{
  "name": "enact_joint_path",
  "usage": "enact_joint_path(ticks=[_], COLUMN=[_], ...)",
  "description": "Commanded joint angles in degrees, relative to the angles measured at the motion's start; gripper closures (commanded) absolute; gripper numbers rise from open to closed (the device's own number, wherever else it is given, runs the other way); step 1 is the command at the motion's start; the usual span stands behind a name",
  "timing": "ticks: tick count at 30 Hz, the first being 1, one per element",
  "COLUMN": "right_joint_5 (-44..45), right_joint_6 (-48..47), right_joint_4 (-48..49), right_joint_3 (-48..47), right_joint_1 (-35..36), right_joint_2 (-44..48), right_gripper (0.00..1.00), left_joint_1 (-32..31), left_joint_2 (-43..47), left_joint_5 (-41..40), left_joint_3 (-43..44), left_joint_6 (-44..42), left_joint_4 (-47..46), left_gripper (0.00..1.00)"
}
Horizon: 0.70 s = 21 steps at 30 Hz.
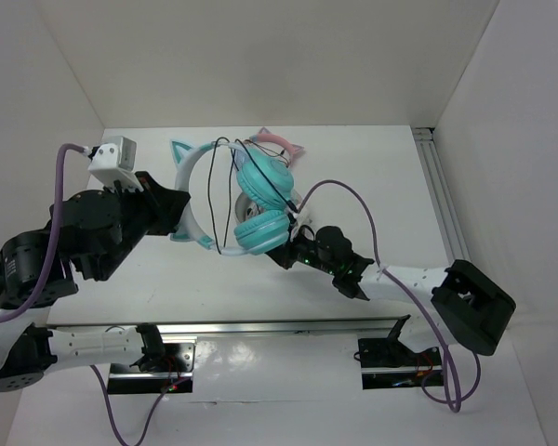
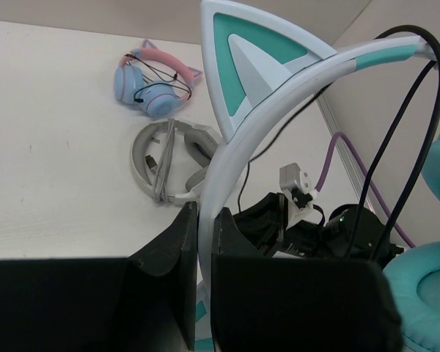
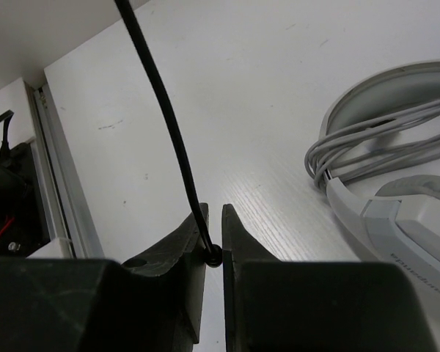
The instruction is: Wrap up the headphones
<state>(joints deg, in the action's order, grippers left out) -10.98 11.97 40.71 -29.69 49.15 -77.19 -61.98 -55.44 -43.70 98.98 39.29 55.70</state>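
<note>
Left wrist view: left claw (image 2: 204, 224) clamped on headphones (image 2: 236, 150). Right wrist view alone: right claw (image 3: 213, 220) pinching cable (image 3: 169, 125).

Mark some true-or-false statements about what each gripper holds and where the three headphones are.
1. The left gripper is shut on the pale headband of the teal headphones. True.
2. The right gripper is open and holds nothing. False: it pinches the thin black cable.
3. The grey-white headphones have a grey cable looped across them. True.
4. The left gripper holds the blue-and-pink headphones. False: they lie on the table, untouched.
</note>
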Motion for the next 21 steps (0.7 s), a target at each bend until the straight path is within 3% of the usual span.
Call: enact_joint_path(ticks=[1, 13, 21], right_joint_5=[1.93, 18.88, 26.62], right_joint_6=[-0.19, -0.72, -4.85], right_joint_4=[2.36, -5.29, -13.89], right_joint_3=[0.86, -1.42, -8.01], right_joint_1=[1.04, 19.84, 35.22], right_joint_2=[2.3, 2.83, 3.01], right_gripper=[1.0, 1.0, 1.0], left_joint_1=[-0.16, 0.45, 7.47], left_joint_2=[1.74, 2.89, -0.11], left_joint_5=[-3.84, -23.17, -26.26], left_joint_3=[0.25, -2.13, -5.02], left_joint_6=[4.83, 20.27, 16.97], left_joint_4=[-4.82, 4.05, 2.84], left_gripper=[1.0, 1.0, 1.0])
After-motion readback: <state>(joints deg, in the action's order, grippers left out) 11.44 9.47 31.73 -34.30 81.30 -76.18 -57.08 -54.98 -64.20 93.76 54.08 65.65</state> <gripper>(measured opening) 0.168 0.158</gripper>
